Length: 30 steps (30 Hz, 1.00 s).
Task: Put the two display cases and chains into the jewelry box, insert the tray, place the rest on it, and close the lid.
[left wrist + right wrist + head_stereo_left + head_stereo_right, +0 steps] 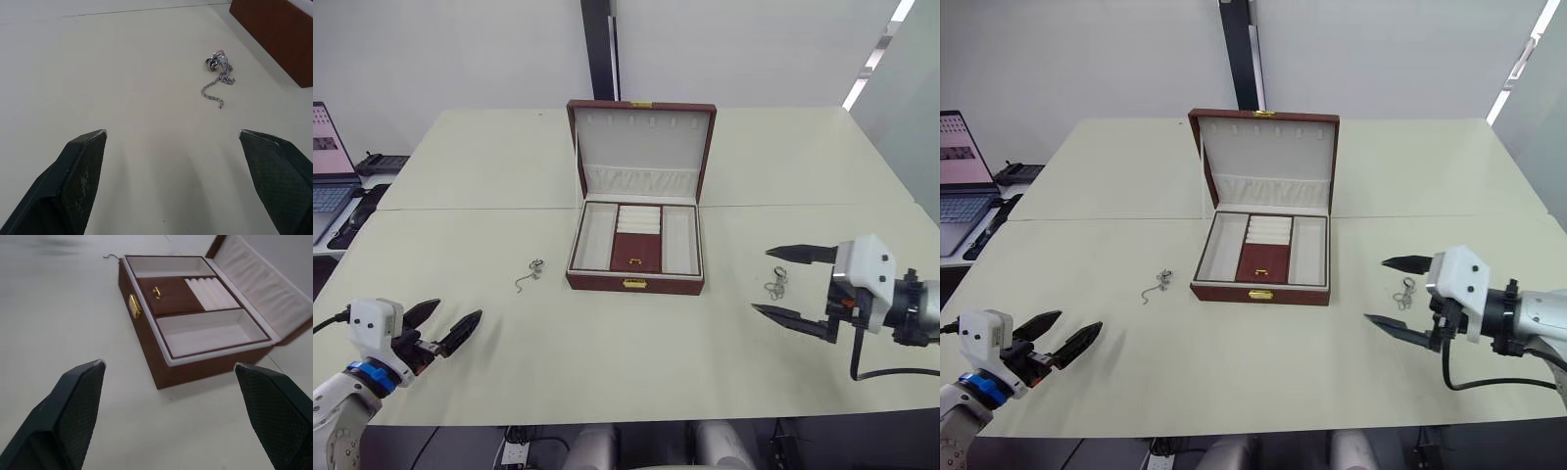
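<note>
I've got the jewelry box (635, 257) sitting mid-tabletop (489, 186), lid (642, 147) standing upright at the back, and the tray (195, 303) already seated in the top: cream side compartments, dark red centre with the ring rolls behind it. No display cases anywhere I can see, so I judge they're under the tray and I'm at the "place the rest on it" step.

Two loose pieces remain out. One chain (530, 272) lies to the left of the box, near its front corner but apart from it; the left wrist view shows it as a short run of silver links with a ring cluster at one end. The other chain (776, 283) lies to the right of the box, just beside my right pincer (791, 284).

Right pincer: fingers spread wide, empty, hovering well above the table with the chain close by its tips. Left pincer (443, 327): also spread, empty, well short of its chain.

Next move, as I read it: bring the left pincer over its chain, pinch down low on the bunched part since thin links will slip, then carry it to a side compartment.

No brand or readable writing on anything; the gold clasp (635, 283) is plain. The laptop (330, 171) screen at far left is too small to read.
</note>
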Tool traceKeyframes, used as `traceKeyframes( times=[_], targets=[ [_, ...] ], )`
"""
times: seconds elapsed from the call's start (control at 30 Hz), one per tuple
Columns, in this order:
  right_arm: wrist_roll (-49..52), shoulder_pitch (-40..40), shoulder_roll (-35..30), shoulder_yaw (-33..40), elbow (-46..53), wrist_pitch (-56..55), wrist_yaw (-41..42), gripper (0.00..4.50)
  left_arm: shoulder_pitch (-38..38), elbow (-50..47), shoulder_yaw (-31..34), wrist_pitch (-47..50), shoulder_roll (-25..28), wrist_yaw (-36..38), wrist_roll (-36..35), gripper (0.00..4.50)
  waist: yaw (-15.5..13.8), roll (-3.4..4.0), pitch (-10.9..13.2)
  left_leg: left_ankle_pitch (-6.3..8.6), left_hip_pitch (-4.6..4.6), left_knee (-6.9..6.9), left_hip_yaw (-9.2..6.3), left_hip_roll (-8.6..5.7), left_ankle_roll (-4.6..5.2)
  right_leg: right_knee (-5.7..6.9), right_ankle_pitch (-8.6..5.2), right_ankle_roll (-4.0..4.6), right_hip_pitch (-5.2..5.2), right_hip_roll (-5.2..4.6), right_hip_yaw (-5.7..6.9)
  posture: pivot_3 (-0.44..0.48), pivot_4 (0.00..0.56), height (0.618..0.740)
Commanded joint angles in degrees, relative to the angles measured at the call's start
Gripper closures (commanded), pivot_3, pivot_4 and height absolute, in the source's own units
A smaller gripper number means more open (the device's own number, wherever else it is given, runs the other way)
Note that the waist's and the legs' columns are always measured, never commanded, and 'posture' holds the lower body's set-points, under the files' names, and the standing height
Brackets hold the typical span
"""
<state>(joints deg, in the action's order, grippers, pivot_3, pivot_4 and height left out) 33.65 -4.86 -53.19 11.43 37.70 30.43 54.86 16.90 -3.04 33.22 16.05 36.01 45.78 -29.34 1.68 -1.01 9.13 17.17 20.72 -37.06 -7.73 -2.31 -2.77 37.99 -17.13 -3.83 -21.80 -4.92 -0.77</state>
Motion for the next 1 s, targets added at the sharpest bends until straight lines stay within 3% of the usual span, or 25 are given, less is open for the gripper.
traceKeyframes(
  times=[0.03,0.3,0.57,0.8,1.0],
  targets=[
    [1.77,-5.02,2.71,-5.46,3.24,2.77,-3.58,0.03,0.71,-2.51,1.84,-0.14,0.28,0.03,-1.3,0.0,0.0,-0.01,0.0,0.0,0.0,0.0,-0.01,0.0,0.0,0.0,0.0,0.0,-0.01,0.0,0.0,0.0,0.15,0.74],
    [-6.74,-7.1,13.02,-18.4,2.3,0.96,-11.7,0.03,2.53,-7.0,2.41,2.28,-0.33,-1.85,-2.8,0.0,-0.16,-0.12,-0.07,-0.09,0.08,0.0,-0.09,0.0,-0.16,0.02,0.0,0.0,-0.15,-0.04,-0.03,0.0,0.15,0.74],
    [-7.77,-8.91,15.87,-20.47,2.2,2.2,-12.86,0.03,1.36,-16.0,-0.18,8.31,-3.54,-9.03,-5.03,0.0,-0.05,-0.12,-0.08,-0.09,0.06,0.01,-0.07,-0.01,-0.16,0.04,0.0,-0.01,-0.17,0.0,-0.04,0.0,0.15,0.74],
    [-6.89,-11.0,16.38,-20.25,2.04,4.19,-13.09,0.03,-6.34,-20.59,-6.92,14.41,-7.28,-22.12,-1.36,0.0,-0.15,-0.18,-0.11,-0.1,0.07,0.0,-0.07,-0.09,-0.17,0.05,0.01,-0.01,-0.16,0.0,-0.04,0.0,0.15,0.74],
    [-6.57,-11.64,16.9,-20.32,2.44,5.36,-13.25,0.03,-12.25,-19.09,-11.57,20.92,-7.47,-30.19,3.47,0.0,-0.02,-0.18,-0.11,-0.11,0.07,0.0,-0.05,-0.1,-0.2,0.08,0.01,-0.01,-0.2,0.04,-0.06,0.0,0.15,0.74]
  ],
)
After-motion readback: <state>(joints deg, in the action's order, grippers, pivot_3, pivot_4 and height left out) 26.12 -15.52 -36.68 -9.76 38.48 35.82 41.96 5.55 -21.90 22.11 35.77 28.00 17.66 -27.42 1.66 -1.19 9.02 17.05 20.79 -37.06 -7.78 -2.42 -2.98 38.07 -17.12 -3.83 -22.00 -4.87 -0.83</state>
